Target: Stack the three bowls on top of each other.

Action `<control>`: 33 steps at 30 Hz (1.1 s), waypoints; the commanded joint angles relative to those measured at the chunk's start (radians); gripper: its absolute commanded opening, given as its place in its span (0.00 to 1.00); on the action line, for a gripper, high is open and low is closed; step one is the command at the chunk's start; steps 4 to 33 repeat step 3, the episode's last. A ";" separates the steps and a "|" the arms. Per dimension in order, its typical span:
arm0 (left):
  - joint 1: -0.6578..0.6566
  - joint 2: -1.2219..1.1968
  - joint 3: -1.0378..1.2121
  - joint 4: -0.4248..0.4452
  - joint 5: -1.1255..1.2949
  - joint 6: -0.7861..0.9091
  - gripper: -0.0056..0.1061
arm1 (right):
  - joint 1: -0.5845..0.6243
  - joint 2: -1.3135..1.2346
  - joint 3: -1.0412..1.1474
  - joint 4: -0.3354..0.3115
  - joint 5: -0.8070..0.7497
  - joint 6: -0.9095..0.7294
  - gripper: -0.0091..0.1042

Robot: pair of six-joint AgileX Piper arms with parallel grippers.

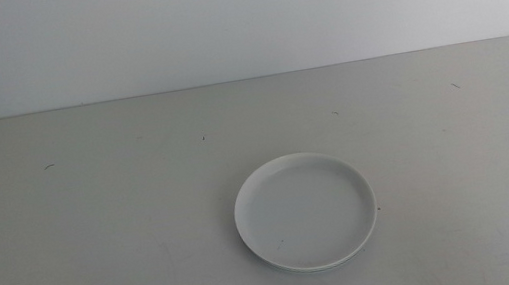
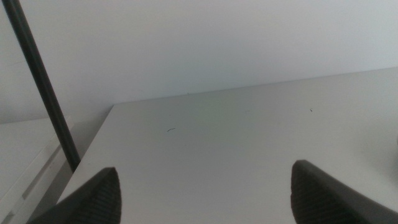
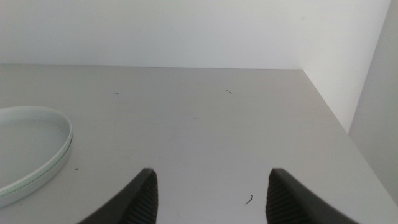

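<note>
Here, white bowl (image 1: 305, 212) atop stack — well apart from both fingers (image 3: 144, 193).

no readable text, labels, brands, numbers or signs anywhere

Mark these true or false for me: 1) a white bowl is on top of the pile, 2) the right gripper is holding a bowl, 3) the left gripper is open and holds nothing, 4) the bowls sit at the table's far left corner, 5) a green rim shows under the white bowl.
1) True: the white bowl is the top one.
2) False: the right gripper is open over bare table, holding nothing.
3) True: the left gripper is open, nothing between its jaws.
4) False: the pile sits near the middle, toward the near edge.
5) True: the right wrist view shows a thin green rim beneath the white one.
</note>
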 commanded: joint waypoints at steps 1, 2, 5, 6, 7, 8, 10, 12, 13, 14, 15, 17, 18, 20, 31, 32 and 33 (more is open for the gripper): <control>0.002 -0.015 -0.003 -0.023 -0.057 -0.005 0.99 | -0.009 -0.027 -0.007 -0.011 -0.070 -0.013 0.48; 0.002 -0.015 -0.003 -0.023 -0.056 -0.005 0.99 | -0.009 -0.027 -0.007 -0.011 -0.070 -0.013 0.48; 0.002 -0.015 -0.003 -0.023 -0.056 -0.005 0.99 | -0.009 -0.027 -0.007 -0.011 -0.070 -0.013 0.48; 0.002 -0.015 -0.003 -0.023 -0.056 -0.005 0.99 | -0.009 -0.027 -0.007 -0.011 -0.070 -0.013 0.48; 0.002 -0.015 -0.003 -0.023 -0.056 -0.005 0.99 | -0.009 -0.027 -0.007 -0.011 -0.070 -0.013 0.48; 0.002 -0.015 -0.003 -0.023 -0.056 -0.005 0.99 | -0.009 -0.027 -0.007 -0.011 -0.070 -0.013 0.48; 0.002 -0.015 -0.003 -0.023 -0.056 -0.005 0.99 | -0.009 -0.027 -0.007 -0.011 -0.070 -0.013 0.48; 0.002 -0.015 -0.003 -0.023 -0.056 -0.005 0.99 | -0.009 -0.027 -0.007 -0.011 -0.070 -0.013 0.48; 0.002 -0.015 -0.003 -0.023 -0.056 -0.005 0.99 | -0.009 -0.027 -0.007 -0.011 -0.070 -0.013 0.48; 0.002 -0.015 -0.003 -0.023 -0.056 -0.005 0.99 | -0.009 -0.027 -0.007 -0.011 -0.070 -0.013 0.48; 0.002 -0.015 -0.003 -0.023 -0.056 -0.005 0.99 | -0.009 -0.027 -0.007 -0.011 -0.070 -0.013 0.48; 0.002 -0.015 -0.003 -0.023 -0.056 -0.005 0.99 | -0.009 -0.027 -0.007 -0.011 -0.070 -0.013 0.48; 0.002 -0.015 -0.003 -0.023 -0.056 -0.005 0.99 | -0.009 -0.027 -0.007 -0.011 -0.070 -0.013 0.48; 0.002 -0.015 -0.003 -0.023 -0.056 -0.005 0.99 | -0.009 -0.027 -0.007 -0.011 -0.070 -0.013 0.48; 0.002 -0.015 -0.003 -0.023 -0.056 -0.005 0.99 | -0.009 -0.027 -0.007 -0.011 -0.070 -0.013 0.48; 0.002 -0.015 -0.003 -0.023 -0.056 -0.005 0.99 | -0.009 -0.027 -0.007 -0.011 -0.070 -0.013 0.48; 0.002 -0.015 -0.003 -0.023 -0.056 -0.005 0.99 | -0.009 -0.027 -0.007 -0.011 -0.070 -0.013 0.48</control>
